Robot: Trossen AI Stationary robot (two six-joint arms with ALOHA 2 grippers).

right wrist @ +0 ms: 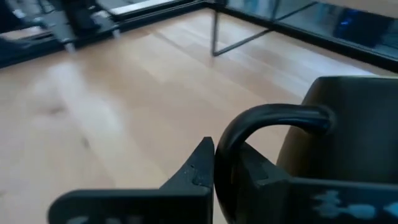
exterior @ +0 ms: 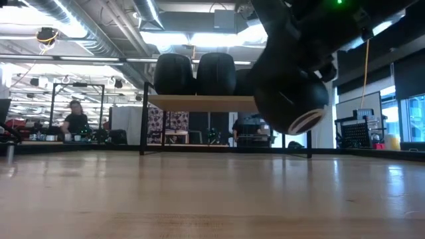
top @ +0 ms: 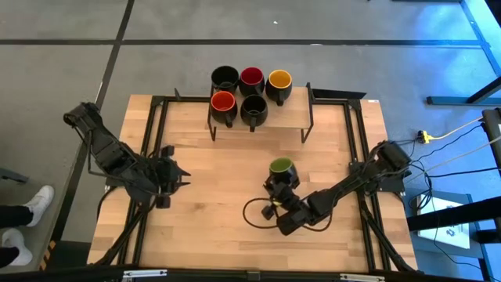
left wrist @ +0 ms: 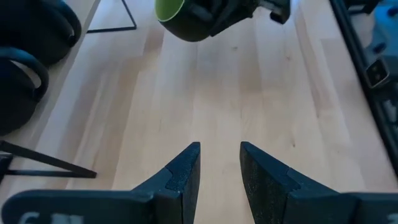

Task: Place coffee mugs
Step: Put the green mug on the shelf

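Note:
A green-lined coffee mug [top: 281, 168] is in the table's middle right, lifted off the wood, with my right gripper [top: 275, 193] shut on its handle from the near side. In the low view this mug [exterior: 292, 99] hangs tilted above the tabletop. Five more coffee mugs stand on a raised wooden shelf [top: 293, 116] at the far edge: black [top: 225, 78], dark red [top: 251, 77], yellow [top: 279, 80], orange-red [top: 223, 102] and black [top: 254, 106]. My left gripper [left wrist: 219, 168] stands open and empty over the table's left part [top: 176, 174], pointing toward the green mug [left wrist: 180, 18]. My right gripper pinches the green mug's loop handle [right wrist: 231, 140] between its two fingers [right wrist: 198, 168], which lie across the loop. The fingers come from the table's near side, slanting a little downward. The mug body [right wrist: 354, 124] is clear of the table and tilted.
The shelf stands on thin black metal legs [top: 309, 125]. Black frame rails [top: 153, 141] run along the table's left and right sides. A dark cable loop [top: 252, 213] hangs by my right arm. Bare wood lies between the two grippers [top: 219, 180].

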